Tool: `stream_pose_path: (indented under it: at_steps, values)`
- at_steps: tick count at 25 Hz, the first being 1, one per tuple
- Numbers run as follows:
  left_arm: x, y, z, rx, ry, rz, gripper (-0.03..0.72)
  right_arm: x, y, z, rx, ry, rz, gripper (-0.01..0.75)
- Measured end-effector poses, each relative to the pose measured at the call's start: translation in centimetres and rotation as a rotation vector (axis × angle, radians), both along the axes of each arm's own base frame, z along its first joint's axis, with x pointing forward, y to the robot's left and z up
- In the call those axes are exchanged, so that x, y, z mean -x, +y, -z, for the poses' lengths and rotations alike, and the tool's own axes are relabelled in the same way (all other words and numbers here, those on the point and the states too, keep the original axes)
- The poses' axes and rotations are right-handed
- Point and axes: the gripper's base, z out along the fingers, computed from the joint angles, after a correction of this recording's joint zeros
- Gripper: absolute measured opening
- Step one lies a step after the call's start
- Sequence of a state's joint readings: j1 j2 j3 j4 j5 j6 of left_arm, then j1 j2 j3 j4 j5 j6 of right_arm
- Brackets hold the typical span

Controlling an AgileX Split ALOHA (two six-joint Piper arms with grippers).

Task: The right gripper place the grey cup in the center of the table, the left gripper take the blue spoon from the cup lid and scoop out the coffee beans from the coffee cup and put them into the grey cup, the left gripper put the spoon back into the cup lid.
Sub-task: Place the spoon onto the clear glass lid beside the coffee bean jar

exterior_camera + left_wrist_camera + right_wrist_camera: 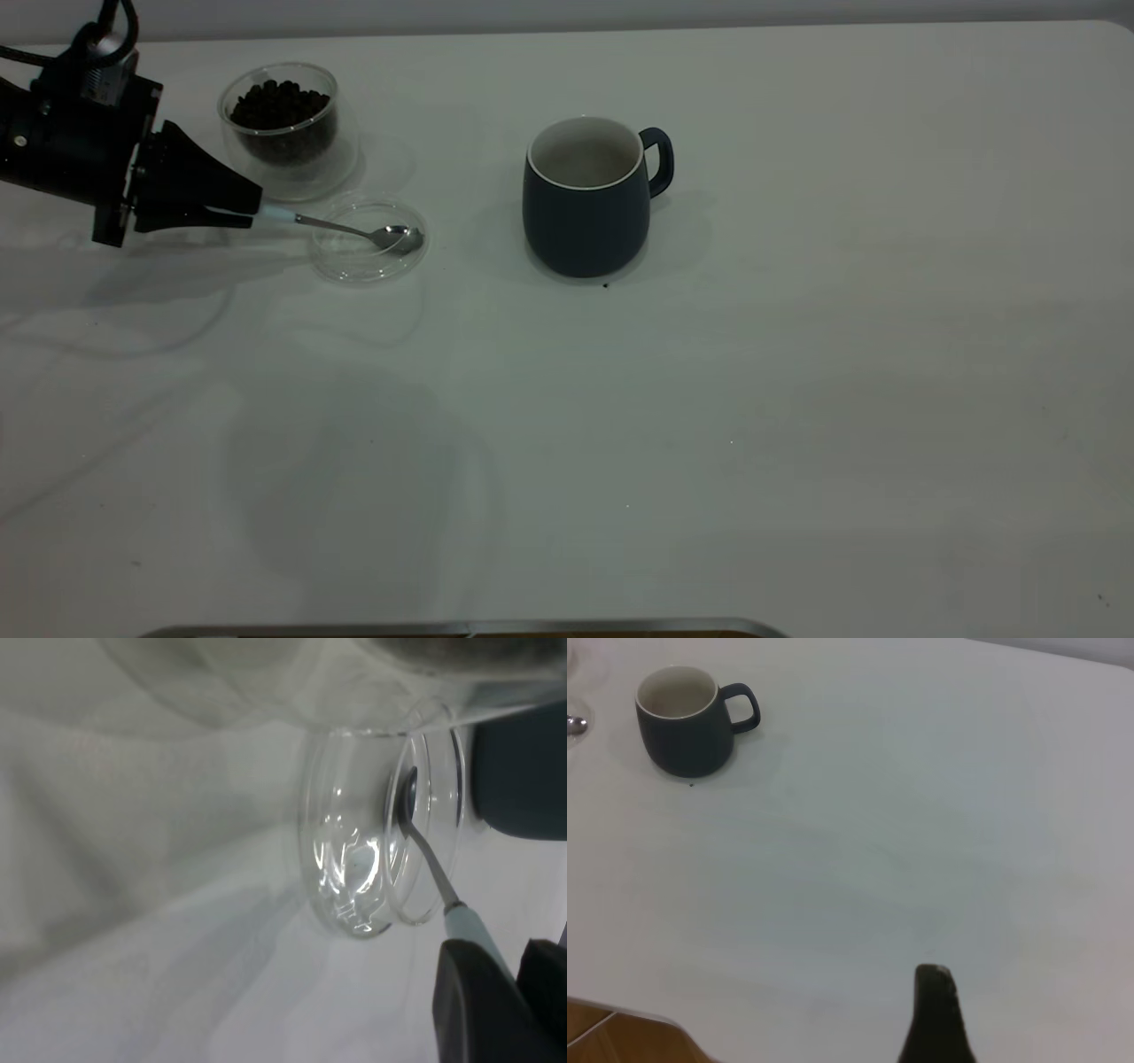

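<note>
The grey cup (pixel 587 199) stands upright near the middle of the table (pixel 797 399), handle to the right, and its off-white inside looks empty; it also shows in the right wrist view (pixel 685 725). The coffee cup (pixel 283 124), holding coffee beans (pixel 279 105), stands at the back left. In front of it lies the clear cup lid (pixel 368 241). The blue spoon (pixel 354 230) has its metal bowl inside the lid. My left gripper (pixel 257 213) is shut on the spoon's pale handle (pixel 469 926), left of the lid. My right gripper (pixel 935 992) hovers far from the cup.
A small dark speck (pixel 605 285) lies at the grey cup's front base. A metal-edged strip (pixel 461 629) runs along the near edge. White tabletop stretches to the right and front of the cup.
</note>
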State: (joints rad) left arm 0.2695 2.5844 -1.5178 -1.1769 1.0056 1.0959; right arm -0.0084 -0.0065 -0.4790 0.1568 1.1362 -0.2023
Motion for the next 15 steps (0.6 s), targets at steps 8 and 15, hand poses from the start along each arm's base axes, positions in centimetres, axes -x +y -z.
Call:
stream_pose_path:
  at_steps: [8,15]
  values:
    - [-0.01,0.01,0.01,-0.002,0.000,-0.001,0.131,0.00,0.00,0.00,0.000,0.000,0.000,0.592]
    - [-0.09,0.10,0.14,-0.017,-0.004,-0.010,0.314,0.00,0.00,0.00,0.000,0.000,0.000,0.592]
